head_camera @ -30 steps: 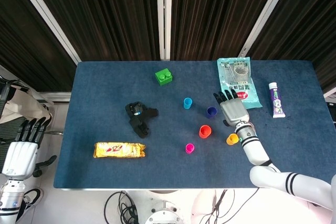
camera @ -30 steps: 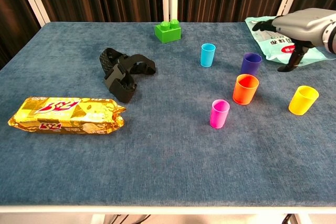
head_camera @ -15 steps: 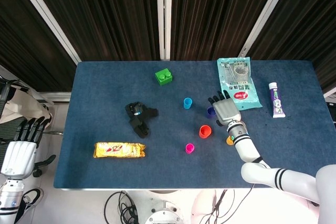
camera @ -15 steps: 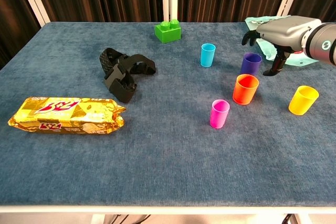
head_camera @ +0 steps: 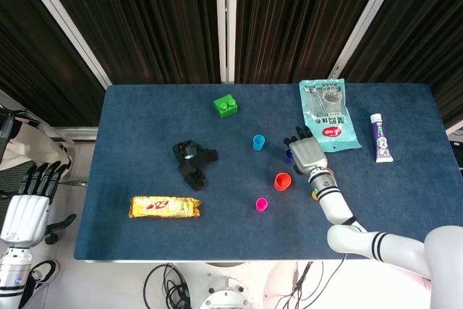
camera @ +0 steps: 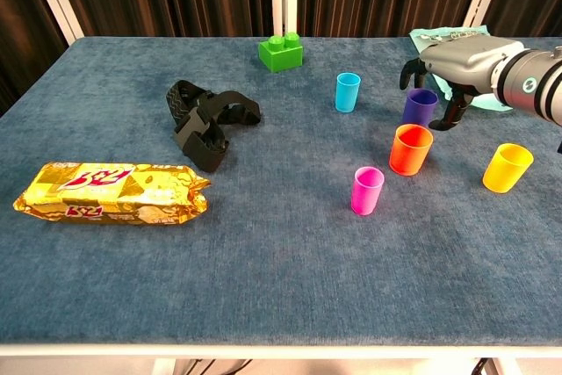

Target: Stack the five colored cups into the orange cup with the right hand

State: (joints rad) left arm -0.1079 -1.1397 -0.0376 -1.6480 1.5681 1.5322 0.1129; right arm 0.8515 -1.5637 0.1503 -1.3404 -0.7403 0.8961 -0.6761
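The right hand hangs over the purple cup, far on the right side of the blue table. Its fingers curl down on both sides of the cup with room between them, and I cannot tell if they touch it. The hand holds nothing.

The orange cup stands just near of the purple cup. The pink cup is nearer and a bit left. The yellow cup stands alone to the right. The light blue cup is left of the purple one.

In the head view the right hand covers most of the purple cup, and the arm hides nearly all of the yellow cup. The chest view shows both cups in full.

Only the head view shows the left hand, off the table on the far left, fingers straight and apart, holding nothing. It also shows a white tube at the right, and the whole teal packet.

Both views show the green block, the black strap and the gold snack pack on the left side.
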